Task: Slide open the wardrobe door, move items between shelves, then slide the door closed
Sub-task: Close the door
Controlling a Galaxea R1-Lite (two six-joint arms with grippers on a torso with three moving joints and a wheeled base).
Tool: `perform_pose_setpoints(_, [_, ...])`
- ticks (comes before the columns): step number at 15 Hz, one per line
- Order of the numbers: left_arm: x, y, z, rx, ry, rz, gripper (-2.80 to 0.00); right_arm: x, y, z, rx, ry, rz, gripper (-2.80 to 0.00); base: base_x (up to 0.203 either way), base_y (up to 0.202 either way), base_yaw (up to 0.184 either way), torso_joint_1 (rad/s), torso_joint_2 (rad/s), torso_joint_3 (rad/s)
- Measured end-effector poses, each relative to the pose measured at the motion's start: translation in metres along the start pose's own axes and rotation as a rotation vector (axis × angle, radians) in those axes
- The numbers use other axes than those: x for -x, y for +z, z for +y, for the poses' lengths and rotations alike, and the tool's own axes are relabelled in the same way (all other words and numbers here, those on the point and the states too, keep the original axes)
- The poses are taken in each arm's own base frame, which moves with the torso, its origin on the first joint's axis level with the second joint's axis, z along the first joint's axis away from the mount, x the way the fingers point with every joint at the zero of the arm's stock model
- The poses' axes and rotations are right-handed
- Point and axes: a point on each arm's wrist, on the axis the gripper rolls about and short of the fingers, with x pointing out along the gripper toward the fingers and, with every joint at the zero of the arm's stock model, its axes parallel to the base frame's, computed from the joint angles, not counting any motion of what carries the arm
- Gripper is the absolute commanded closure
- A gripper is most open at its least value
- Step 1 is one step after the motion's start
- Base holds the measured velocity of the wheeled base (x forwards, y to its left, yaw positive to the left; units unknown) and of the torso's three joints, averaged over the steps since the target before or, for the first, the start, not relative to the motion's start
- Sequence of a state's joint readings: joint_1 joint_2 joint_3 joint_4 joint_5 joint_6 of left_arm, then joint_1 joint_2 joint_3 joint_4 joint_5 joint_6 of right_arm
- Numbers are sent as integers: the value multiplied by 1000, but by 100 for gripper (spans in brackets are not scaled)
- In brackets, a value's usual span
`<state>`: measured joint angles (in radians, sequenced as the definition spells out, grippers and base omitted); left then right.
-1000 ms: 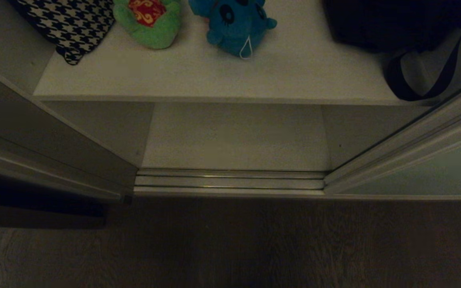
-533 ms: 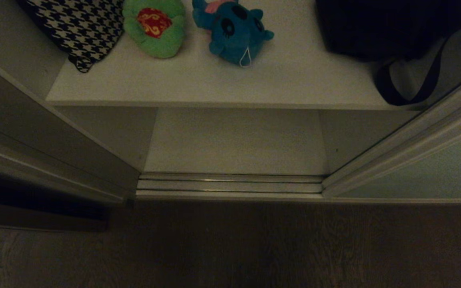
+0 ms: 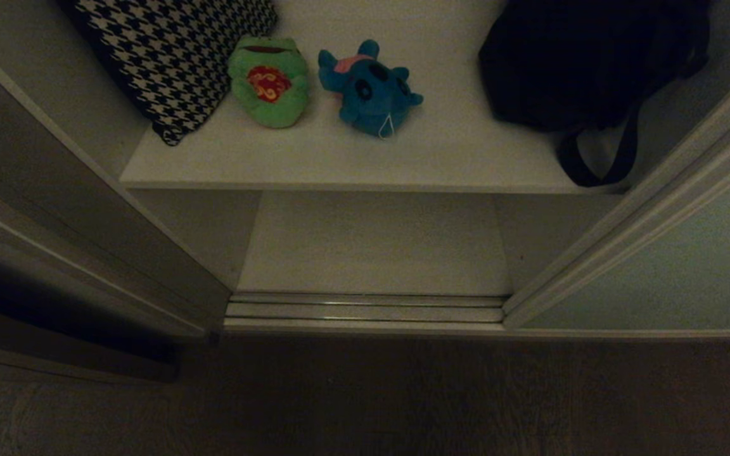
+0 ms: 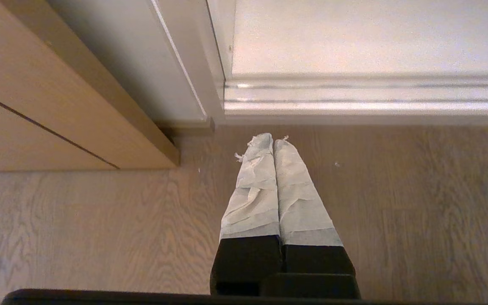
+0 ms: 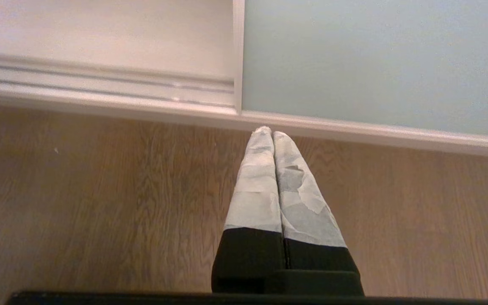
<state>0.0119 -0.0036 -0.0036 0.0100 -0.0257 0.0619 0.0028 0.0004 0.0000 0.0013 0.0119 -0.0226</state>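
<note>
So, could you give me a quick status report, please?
Left gripper and right gripper shut, empty, above the floor. Sliding door open. Green frog and blue plush on upper shelf. Nothing blocking.

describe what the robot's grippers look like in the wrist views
The left gripper and right gripper look alike: two long fingers tapering to narrow tips, wrapped in pale grey-white tape that is wrinkled and a little frayed, on black bases. A black bar crosses below each. No cables or markings show. Neither arm appears in the head view.
</note>
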Motion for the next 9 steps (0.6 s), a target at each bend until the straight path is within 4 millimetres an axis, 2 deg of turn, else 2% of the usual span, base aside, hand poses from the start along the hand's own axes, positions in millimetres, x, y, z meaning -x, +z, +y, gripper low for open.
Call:
perform_pose_setpoints(6, [0,0,0,-3,0,0,0,0,0,0,0,0,0,0,0,0,0,1,4,201])
perform_pose_setpoints(9, [0,0,0,-3,0,1,0,0,0,0,0,-1,0,0,0,0,0,0,0,24])
